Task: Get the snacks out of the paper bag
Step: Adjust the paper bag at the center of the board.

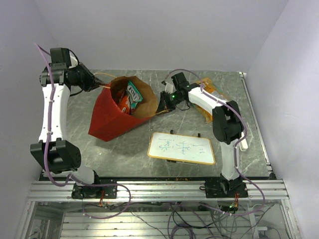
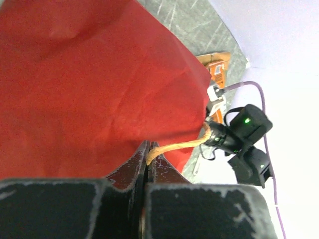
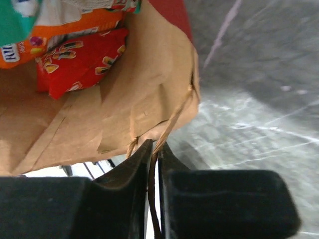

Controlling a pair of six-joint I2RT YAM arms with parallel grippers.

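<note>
Top external: left gripper (image 1: 99, 85) and right gripper (image 1: 160, 102) each pinch thin string handles (image 2: 179, 146) of the tall red paper bag (image 1: 107, 119). Next, I guess one lets go for the crinkly foil snacks (image 1: 130, 94).

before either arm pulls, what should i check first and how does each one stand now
1. left gripper shut on a string handle: ok
2. right gripper shut on the other string handle: ok
3. paper bag mouth open: ok
4. Packets out of the bag: not ok, the red packet and teal packet lie inside
5. whiteboard apart from the bag: ok
6. Thin strings will stand a pull: cannot tell
</note>
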